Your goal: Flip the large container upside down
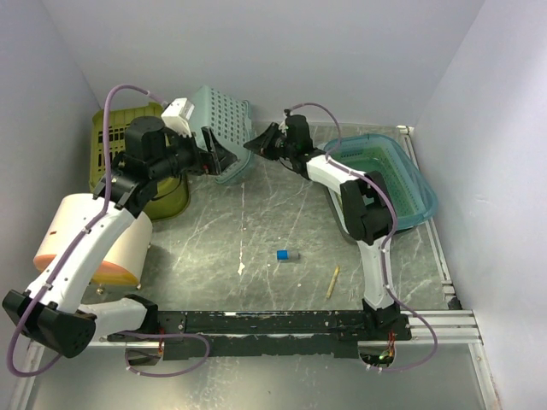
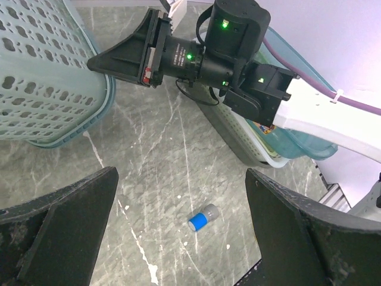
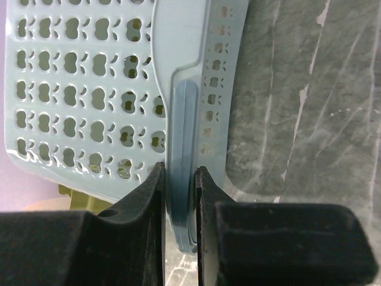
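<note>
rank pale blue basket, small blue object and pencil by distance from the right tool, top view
1. pale blue basket, at the back, rim clamped in the right tool
2. small blue object, table centre
3. pencil, nearer the bases, right

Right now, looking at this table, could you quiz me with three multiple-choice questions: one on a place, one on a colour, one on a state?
1. Where does the small blue object lie? A) in the teal tub B) on the bare table C) in a pincer
2. What colour is the perforated basket being gripped? A) red B) black C) light blue
3. How is the left pincer? A) wide open, empty B) shut on the basket C) shut on a pencil
Answers: 1 B, it rests on the marbled table. 2 C, pale blue plastic sits in the right pincer. 3 A, its jaws stand far apart, nothing between.
</note>
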`<state>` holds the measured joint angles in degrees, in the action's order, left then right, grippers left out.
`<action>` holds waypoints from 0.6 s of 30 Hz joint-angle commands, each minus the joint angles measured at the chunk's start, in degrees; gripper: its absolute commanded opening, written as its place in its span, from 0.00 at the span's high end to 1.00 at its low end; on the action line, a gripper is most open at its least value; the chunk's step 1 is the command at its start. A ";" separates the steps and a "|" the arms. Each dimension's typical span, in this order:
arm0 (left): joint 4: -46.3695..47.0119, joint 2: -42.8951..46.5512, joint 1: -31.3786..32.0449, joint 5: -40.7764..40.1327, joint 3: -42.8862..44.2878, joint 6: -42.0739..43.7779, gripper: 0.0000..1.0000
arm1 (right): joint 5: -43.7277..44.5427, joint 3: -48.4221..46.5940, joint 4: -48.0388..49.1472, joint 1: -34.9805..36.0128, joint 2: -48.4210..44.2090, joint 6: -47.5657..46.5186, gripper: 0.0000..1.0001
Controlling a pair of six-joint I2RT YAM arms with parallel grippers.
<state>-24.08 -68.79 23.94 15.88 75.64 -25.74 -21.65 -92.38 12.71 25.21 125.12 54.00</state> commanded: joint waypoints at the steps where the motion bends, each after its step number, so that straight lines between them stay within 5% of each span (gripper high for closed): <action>1: -2.39 0.95 -0.04 -3.97 1.73 1.65 0.00 | 3.66 -4.49 -13.04 1.87 5.51 -6.49 0.98; 4: -2.26 1.02 -0.04 -5.40 1.71 1.95 0.00 | 3.80 -8.03 -19.03 1.95 6.16 -9.59 0.59; 7: -2.43 -0.36 -0.04 -5.88 2.43 2.26 0.00 | 8.27 -8.75 -23.63 1.57 4.41 -13.73 0.39; 12: -0.13 -3.02 -0.04 -5.24 1.96 0.68 0.00 | 18.40 -13.82 -34.44 0.94 2.49 -23.17 0.28; 18: 4.73 -3.78 0.05 -4.97 -0.61 0.66 0.00 | 27.38 -10.13 -36.83 0.02 -11.47 -30.83 0.22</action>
<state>-24.53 -72.60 23.94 11.03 75.88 -25.06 -3.18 -102.37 -19.88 26.00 124.97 31.38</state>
